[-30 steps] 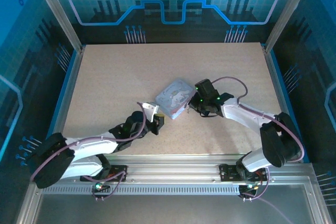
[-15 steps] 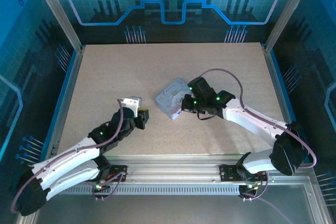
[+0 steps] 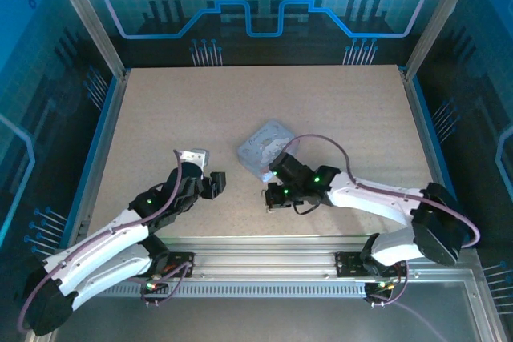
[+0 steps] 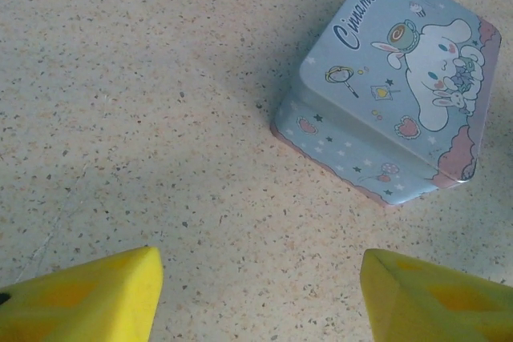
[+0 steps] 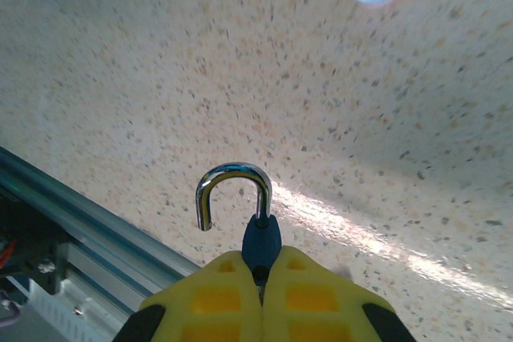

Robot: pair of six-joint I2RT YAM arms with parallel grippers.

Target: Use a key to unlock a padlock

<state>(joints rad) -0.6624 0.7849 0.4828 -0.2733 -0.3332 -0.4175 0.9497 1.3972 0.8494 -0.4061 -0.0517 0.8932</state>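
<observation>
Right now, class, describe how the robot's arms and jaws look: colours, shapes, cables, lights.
The left arm and right arm have white links between black joints. A purple-grey cable runs along each, and green lights glow near the wrists. The jaws are yellow wedges with moulded recesses.

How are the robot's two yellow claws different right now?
The left gripper is open, fingers far apart with nothing between them; the right gripper is shut on the padlock. The left gripper faces the tin; the right gripper faces bare table near the front rail. Both have yellow fingers.
</observation>
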